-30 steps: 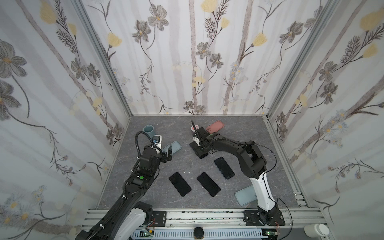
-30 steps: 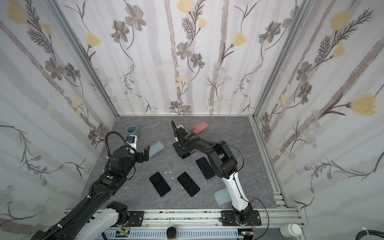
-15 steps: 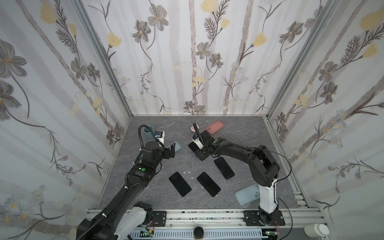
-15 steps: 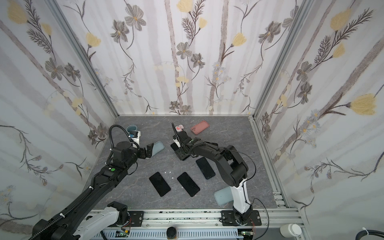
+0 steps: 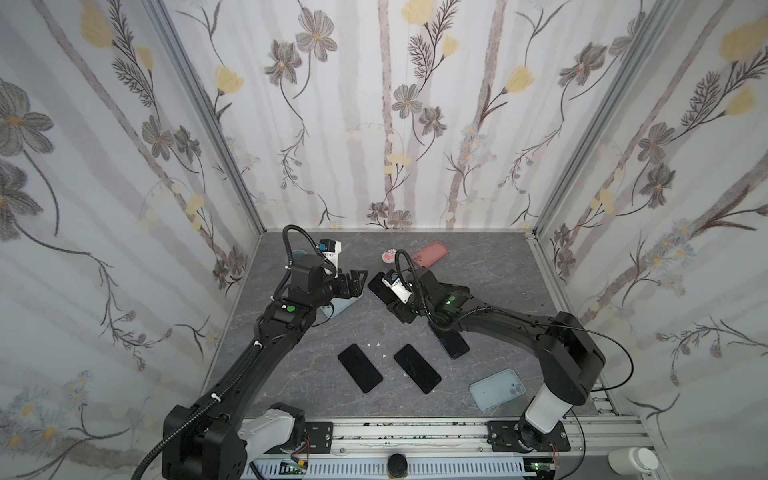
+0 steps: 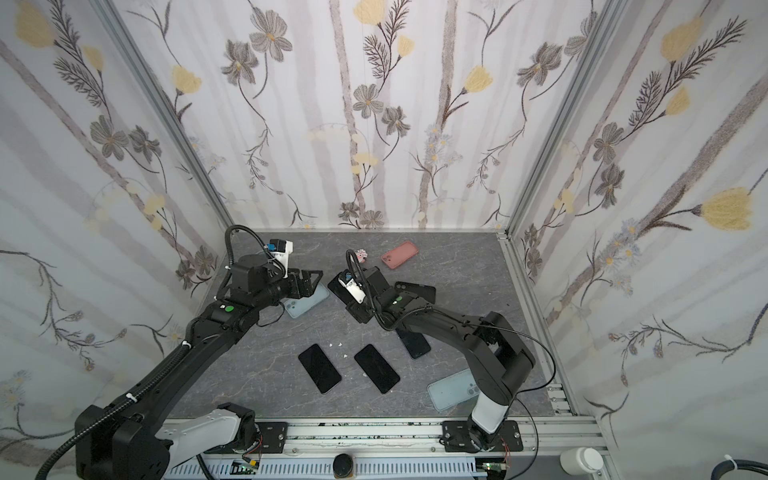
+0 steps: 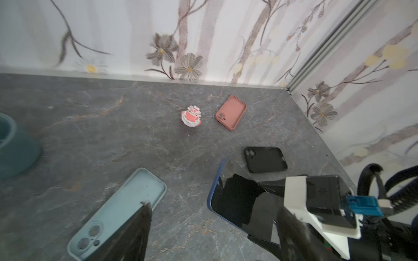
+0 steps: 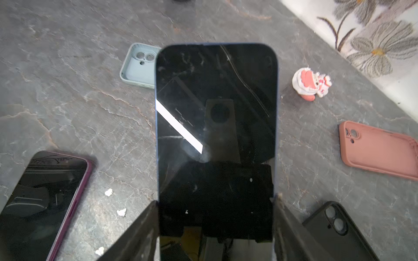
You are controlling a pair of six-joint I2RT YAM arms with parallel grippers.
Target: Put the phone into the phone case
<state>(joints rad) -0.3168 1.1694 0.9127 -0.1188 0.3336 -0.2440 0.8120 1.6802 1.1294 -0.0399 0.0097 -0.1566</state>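
Left pincer (image 5: 352, 281) advanced over teal case (image 7: 126, 203); right pincer (image 8: 214, 201) grips phone (image 8: 214, 101)

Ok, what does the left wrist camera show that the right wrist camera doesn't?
Only the left wrist view: a teal cup and the right arm's white camera housing. Only the right wrist view: a purple-edged phone lying flat and white crumbs. Both: the blue-edged phone gripped by the right gripper, the pale blue case, pink case, black case and Santa figure.
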